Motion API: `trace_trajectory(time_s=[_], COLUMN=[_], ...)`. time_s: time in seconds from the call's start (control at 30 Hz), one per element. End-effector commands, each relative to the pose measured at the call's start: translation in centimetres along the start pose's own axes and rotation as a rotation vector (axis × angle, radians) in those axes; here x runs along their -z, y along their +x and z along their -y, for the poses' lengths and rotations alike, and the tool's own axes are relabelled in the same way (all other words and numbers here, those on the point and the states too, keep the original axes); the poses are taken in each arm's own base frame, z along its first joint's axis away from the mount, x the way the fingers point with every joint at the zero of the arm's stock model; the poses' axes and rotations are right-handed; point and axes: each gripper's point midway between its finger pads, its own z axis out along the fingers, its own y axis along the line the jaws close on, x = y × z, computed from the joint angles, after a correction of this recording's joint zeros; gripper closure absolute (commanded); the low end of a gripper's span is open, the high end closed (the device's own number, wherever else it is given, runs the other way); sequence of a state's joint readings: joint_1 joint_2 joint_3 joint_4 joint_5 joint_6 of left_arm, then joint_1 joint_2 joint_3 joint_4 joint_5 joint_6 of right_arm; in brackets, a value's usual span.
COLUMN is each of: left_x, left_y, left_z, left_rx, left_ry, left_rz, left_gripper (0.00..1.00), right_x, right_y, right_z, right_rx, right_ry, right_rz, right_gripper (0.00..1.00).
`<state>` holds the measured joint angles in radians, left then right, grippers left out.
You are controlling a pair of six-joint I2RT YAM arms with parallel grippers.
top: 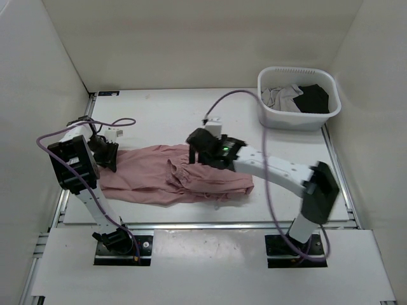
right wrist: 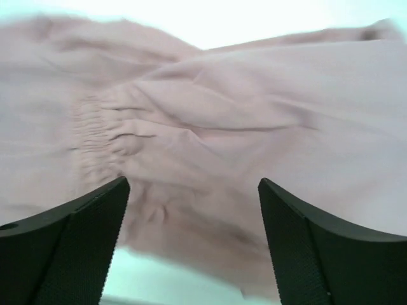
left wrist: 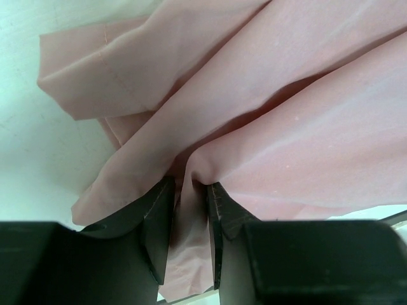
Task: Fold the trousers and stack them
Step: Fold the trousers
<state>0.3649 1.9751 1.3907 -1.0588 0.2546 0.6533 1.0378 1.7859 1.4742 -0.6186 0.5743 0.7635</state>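
Observation:
The dusty-pink trousers (top: 159, 181) lie bunched across the middle of the white table, their gathered waist (top: 182, 170) near the centre. My left gripper (top: 109, 156) is at their left end. In the left wrist view a fold of the trousers (left wrist: 286, 127) runs down between the two dark fingers of the left gripper (left wrist: 189, 190), which press on it from both sides. My right gripper (top: 202, 150) hovers over the waist area. In the right wrist view the right gripper (right wrist: 194, 184) stands wide open above the trousers (right wrist: 241, 108), holding nothing.
A white laundry basket (top: 299, 118) stands at the back right of the table, holding a grey garment (top: 280, 96) and a black garment (top: 313, 98). White walls enclose the table on three sides. Purple cables loop off both arms.

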Motion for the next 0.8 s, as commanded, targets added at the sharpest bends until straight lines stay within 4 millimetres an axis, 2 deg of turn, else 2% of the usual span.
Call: trace_trajectory(time_s=[0.0, 0.03, 0.07, 0.1, 0.13, 0.17, 0.2, 0.27, 0.4, 0.43, 0.53, 0.67, 0.7, 0.73, 0.77], left_x=[1.7, 2.0, 2.0, 2.0, 2.0, 2.0, 2.0, 2.0, 2.1, 2.1, 1.9, 2.3, 2.1, 2.3, 2.3], left_y=[-0.9, -1.0, -1.1, -1.1, -1.1, -1.1, -0.9, -0.9, -0.5, -0.5, -0.2, -0.1, 0.2, 0.1, 0.1], left_z=[-0.4, -0.4, -0.3, -0.3, -0.3, -0.3, -0.1, -0.1, 0.2, 0.2, 0.2, -0.1, 0.0, 0.1, 0.1], left_rx=[-0.006, -0.008, -0.008, -0.008, -0.008, -0.008, -0.006, -0.006, -0.004, -0.004, -0.001, -0.003, -0.001, -0.003, -0.003], left_ry=[-0.032, -0.037, -0.029, -0.029, -0.029, -0.029, -0.024, -0.024, -0.018, -0.018, -0.020, -0.043, -0.038, -0.043, -0.043], left_rz=[0.042, 0.049, 0.055, 0.055, 0.055, 0.055, 0.048, 0.048, 0.041, 0.041, 0.029, 0.024, 0.017, 0.024, 0.024], left_gripper=[0.61, 0.59, 0.59, 0.59, 0.58, 0.58, 0.58, 0.58, 0.57, 0.57, 0.56, 0.54, 0.53, 0.51, 0.49], right_x=[5.8, 5.1, 4.4, 3.5, 2.5, 1.5, 1.0, 0.8, -0.5, -1.3, -2.9, -3.8, -4.1, -4.3, -4.3], right_y=[-4.7, -5.1, -2.7, -1.6, -1.5, -1.1, 0.9, 0.9, 2.4, 3.5, 5.7, 8.6, 10.0, 10.5, 10.8], right_z=[5.8, 8.6, 9.3, 10.4, 13.3, 13.4, 13.4, 12.3, 11.7, 11.9, 14.8, 15.5, 15.4, 15.3, 15.0], right_rx=[-0.182, -0.263, -0.306, -0.347, -0.436, -0.453, -0.452, -0.384, -0.348, -0.364, -0.398, -0.456, -0.452, -0.452, -0.454], right_ry=[0.035, 0.062, -0.024, -0.054, -0.051, -0.106, -0.187, -0.268, -0.274, -0.257, -0.085, -0.034, -0.026, -0.031, -0.041], right_rz=[0.144, 0.140, 0.067, 0.015, -0.015, -0.038, -0.113, -0.112, -0.200, -0.227, -0.233, -0.298, -0.352, -0.375, -0.395], right_gripper=[0.11, 0.09, 0.03, 0.03, 0.01, 0.01, 0.01, 0.01, 0.01, 0.01, 0.01, 0.01, 0.04, 0.09, 0.19])
